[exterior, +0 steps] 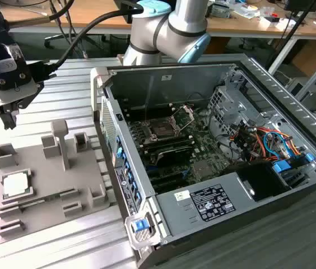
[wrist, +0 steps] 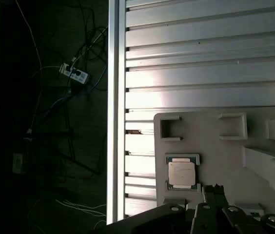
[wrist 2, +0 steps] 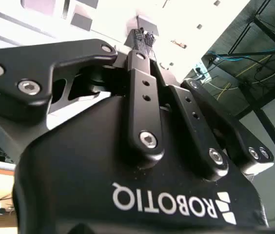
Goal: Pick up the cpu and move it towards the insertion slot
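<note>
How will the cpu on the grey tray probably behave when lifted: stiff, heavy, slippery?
Probably stiff: the cpu is a flat square with a metallic face. Likely light, being thin and much smaller than the grey tray. Its smooth face may be slippery, and it lies flat, so it should not roll.

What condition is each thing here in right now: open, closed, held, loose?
cpu: lying flat in the grey tray, not held.
insertion slot: load plate lifted open.
gripper: jaws closed, empty, apart from the cpu.
computer case: side open.
</note>
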Tool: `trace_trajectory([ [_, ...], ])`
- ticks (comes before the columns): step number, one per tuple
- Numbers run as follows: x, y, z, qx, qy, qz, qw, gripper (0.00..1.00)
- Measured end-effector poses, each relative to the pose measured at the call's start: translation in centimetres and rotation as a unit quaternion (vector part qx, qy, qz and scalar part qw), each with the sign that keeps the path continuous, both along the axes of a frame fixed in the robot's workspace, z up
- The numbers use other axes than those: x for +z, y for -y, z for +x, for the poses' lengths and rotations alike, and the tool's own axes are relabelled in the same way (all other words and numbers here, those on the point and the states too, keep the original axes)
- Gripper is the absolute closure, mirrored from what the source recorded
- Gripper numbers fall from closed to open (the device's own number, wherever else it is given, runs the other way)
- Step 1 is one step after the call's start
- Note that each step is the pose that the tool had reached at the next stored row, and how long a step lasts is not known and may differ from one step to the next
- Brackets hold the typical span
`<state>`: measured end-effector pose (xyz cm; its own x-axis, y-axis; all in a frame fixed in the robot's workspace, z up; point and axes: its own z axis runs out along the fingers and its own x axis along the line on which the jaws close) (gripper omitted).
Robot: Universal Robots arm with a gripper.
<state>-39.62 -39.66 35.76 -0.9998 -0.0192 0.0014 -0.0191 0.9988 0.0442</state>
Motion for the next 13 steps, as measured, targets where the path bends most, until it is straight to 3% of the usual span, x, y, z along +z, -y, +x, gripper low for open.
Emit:
trace_trajectory([
  [5, -0.02, 0.0, 0.0, 0.0, 0.0, 0.0, 1.0, 0.89],
  [6, -0.02, 0.0, 0.0, 0.0, 0.0, 0.0, 1.0, 0.71],
  [7, -0.03, 0.0, 0.0, 0.0, 0.0, 0.0, 1.0, 0.64],
  [8, -0.03, 0.0, 0.0, 0.0, 0.0, 0.0, 1.0, 0.64],
  [11, -0.04, 0.0, 0.0, 0.0, 0.0, 0.0, 1.0, 0.46],
  [13, -0.04, 0.0, 0.0, 0.0, 0.0, 0.0, 1.0, 0.46],
])
